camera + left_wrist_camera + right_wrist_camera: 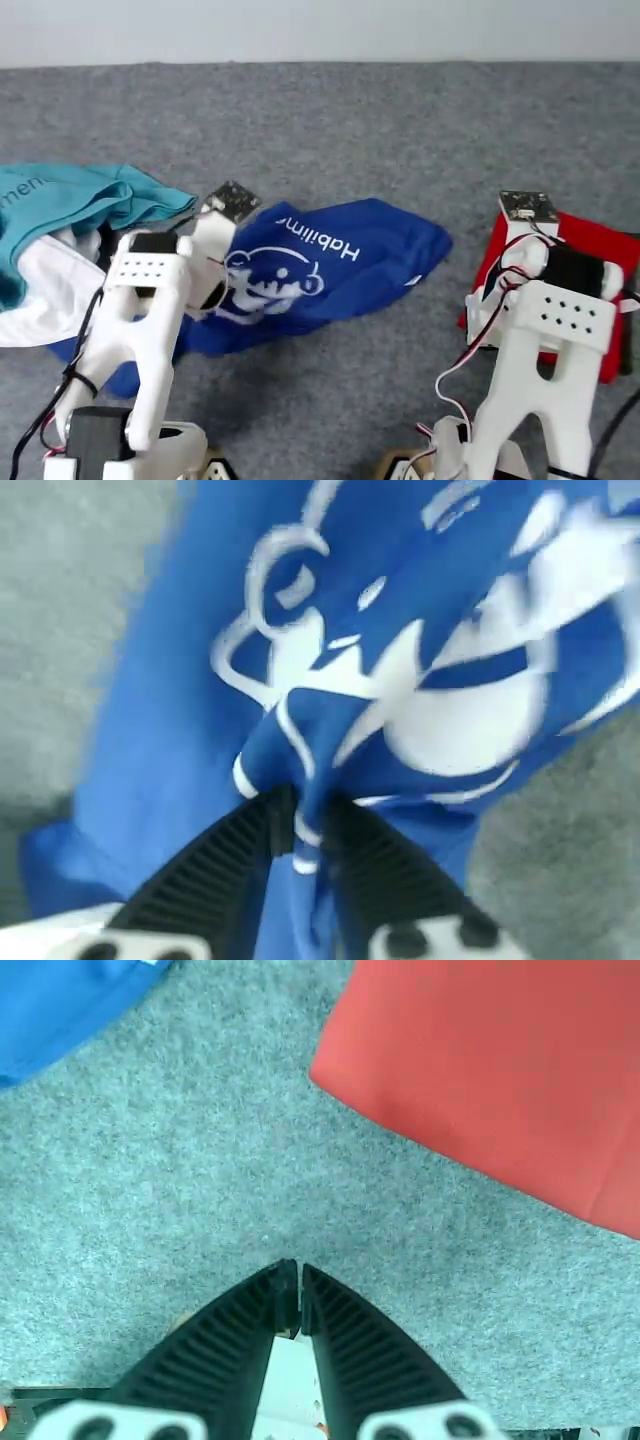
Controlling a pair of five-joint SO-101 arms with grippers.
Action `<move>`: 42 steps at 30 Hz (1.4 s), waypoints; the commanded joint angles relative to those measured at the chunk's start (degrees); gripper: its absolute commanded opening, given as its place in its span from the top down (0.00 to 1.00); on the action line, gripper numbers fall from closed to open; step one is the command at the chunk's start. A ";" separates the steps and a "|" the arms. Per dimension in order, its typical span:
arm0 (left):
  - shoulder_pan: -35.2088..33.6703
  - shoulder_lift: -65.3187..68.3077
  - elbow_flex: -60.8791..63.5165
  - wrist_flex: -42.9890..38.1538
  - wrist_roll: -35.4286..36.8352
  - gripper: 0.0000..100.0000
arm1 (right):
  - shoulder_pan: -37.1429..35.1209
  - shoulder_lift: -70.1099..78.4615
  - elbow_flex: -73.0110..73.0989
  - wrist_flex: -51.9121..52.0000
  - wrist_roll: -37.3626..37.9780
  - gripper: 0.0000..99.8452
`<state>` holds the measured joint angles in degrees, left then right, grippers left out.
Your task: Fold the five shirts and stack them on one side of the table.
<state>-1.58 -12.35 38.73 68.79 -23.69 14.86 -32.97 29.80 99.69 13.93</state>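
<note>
Grey felt surface [400, 130] carries four countable shirts. The largest, the blue shirt [330, 260], lies unfolded and rumpled at centre, print up, its long axis running from about 8 o'clock to 2 o'clock in the high view. Its 8 o'clock end is cut off behind the left arm. The teal shirt [70, 200] is bunched at 9 o'clock, overlapping a crumpled white shirt [40, 290] just below it. How these two lie under one another is hard to make out. The red shirt [590, 250] sits folded flat at 3 o'clock, partly hidden by the right arm. The left end effector [300, 805] is clamped on a pinched fold of the blue shirt beside the white print, with the bulk of the cloth stretching away toward 2 o'clock. The left arm is plainly the nearer to it. The right end effector [299, 1275] is closed on nothing, over bare felt between the blue shirt's edge and the red shirt.
</note>
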 commanded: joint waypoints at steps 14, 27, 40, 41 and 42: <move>-4.75 5.71 -14.73 -20.75 -0.62 0.98 | -0.48 -2.15 -0.18 1.19 -0.53 0.99; -10.55 12.84 -35.47 1.32 1.67 0.80 | -0.57 -1.80 -0.18 1.10 -0.53 0.99; 8.53 0.79 -38.99 22.86 0.70 0.80 | -0.57 -1.71 -0.18 0.66 -0.53 0.99; 10.29 0.70 -38.81 24.88 1.23 0.80 | -0.57 -1.71 -0.18 0.66 -0.53 0.99; 12.22 0.62 -37.93 26.11 2.29 0.80 | -0.57 -1.71 -0.18 0.66 -0.53 0.99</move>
<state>5.71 -8.57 2.51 90.77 -22.55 14.86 -32.97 29.80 99.69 13.93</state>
